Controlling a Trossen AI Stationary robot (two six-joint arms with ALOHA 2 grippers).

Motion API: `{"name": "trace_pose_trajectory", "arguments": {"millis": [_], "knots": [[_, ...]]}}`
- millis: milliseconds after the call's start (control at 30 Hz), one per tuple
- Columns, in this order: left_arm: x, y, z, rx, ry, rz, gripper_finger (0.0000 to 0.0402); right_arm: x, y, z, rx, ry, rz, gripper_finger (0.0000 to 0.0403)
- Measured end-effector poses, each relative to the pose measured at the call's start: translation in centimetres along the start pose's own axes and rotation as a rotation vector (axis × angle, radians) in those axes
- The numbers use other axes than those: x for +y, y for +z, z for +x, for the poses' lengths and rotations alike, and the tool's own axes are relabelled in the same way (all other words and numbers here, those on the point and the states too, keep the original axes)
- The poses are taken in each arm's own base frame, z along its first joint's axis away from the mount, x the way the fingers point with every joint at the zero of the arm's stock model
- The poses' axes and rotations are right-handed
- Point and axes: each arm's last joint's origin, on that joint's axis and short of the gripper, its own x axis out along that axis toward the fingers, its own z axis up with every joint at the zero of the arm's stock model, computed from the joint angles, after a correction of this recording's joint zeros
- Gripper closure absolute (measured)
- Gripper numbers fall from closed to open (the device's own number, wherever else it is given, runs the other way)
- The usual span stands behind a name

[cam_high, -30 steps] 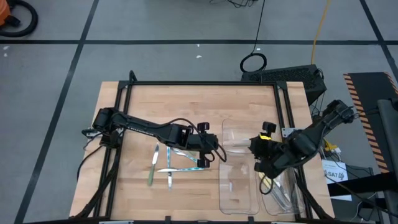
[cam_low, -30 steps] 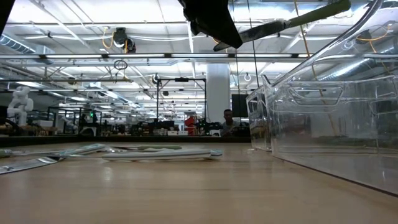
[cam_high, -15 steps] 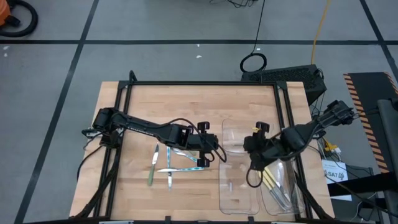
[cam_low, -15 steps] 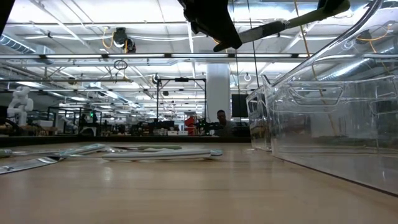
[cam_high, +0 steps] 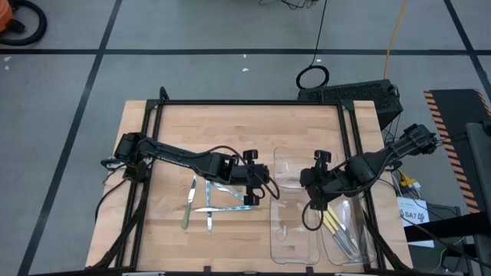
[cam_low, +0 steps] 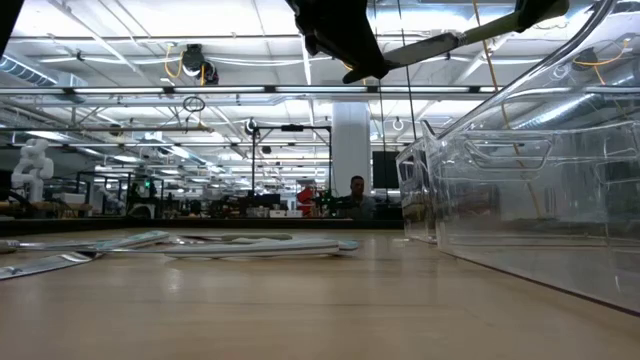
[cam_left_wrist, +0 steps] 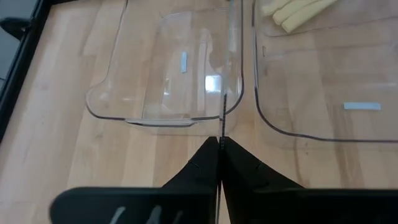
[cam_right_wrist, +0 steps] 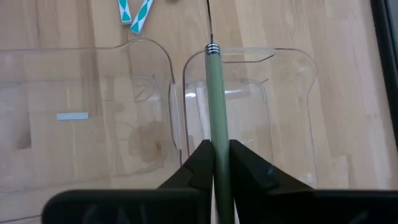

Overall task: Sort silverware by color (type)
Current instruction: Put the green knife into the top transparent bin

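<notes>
Over the clear plastic trays, the right gripper jaws pinch a pale-green-handled slim utensil; the left gripper jaws are pressed together.

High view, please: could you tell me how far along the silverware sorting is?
Done: a few yellow-handled utensils lie in the clear plastic tray nearest the right arm. In hand: the right gripper is shut on a pale green-handled utensil above the trays. Left: several slim loose utensils lie on the wooden table near the shut left gripper.
</notes>
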Motion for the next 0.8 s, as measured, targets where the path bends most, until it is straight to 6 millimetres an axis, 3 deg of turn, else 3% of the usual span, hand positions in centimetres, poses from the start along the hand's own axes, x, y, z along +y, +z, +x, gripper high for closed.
{"name": "trace_pose_trajectory", "arguments": {"millis": [167, 333, 600, 800], "knots": [[0.0, 0.0, 0.0, -0.002, 0.014, -0.072, 0.0314, -0.1, 0.0, 0.0, 0.002, -0.010, -0.003, 0.0377], [-0.1, 0.0, -1.4, 0.004, 0.038, -0.098, 0.0251, -0.5, -0.7, 0.0, 0.065, -0.060, 0.019, 0.0377], [-1.3, -1.5, -2.5, 0.134, 0.089, -0.046, 0.0241, -1.2, -1.8, -0.2, 0.157, -0.146, 0.077, 0.0377], [-3.9, -3.0, -3.4, 0.219, 0.108, -0.021, 0.0241, -1.4, -2.3, -0.5, 0.198, -0.148, 0.106, 0.0377]]}}
